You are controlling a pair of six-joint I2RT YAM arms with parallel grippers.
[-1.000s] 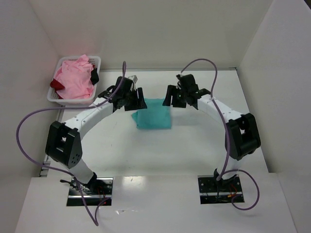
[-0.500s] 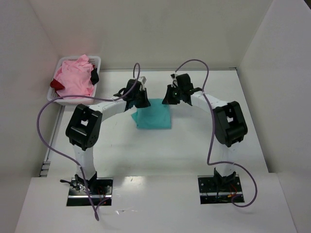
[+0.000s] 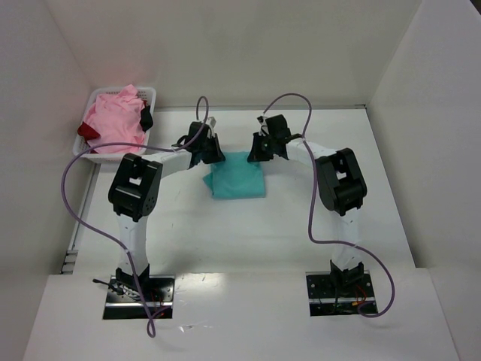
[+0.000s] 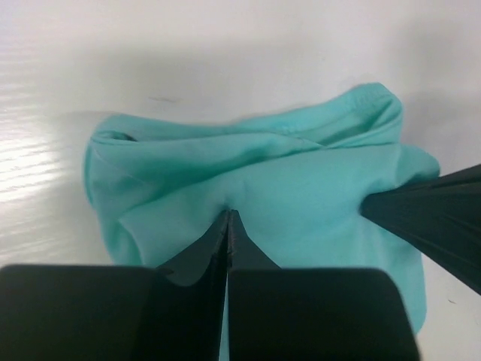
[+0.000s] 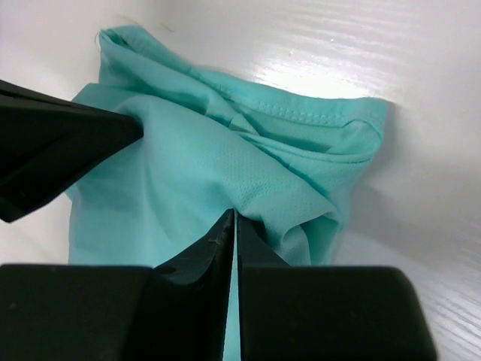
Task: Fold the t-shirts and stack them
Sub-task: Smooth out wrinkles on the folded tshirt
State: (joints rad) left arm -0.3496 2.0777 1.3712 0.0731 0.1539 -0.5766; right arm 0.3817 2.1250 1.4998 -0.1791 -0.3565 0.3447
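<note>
**Teal t-shirt, folded small, mid-worktop towards the far edge; both grippers pinched tight on it.**

Worktop: white, walled at the far, left and right edges, with the widest bare room between the shirt and the near edge. Lattice basket: far-left corner, holding the pink t-shirt and the dark red t-shirt, well apart from the fold. Teal t-shirt: judged light, limp and unbreakable. It is likely to sag or spill open from a single hold, so it is best taken at two corners. Left gripper: jaws closed on the far-left corner, cloth puckered. Right gripper: likewise on the far-right corner.
</note>
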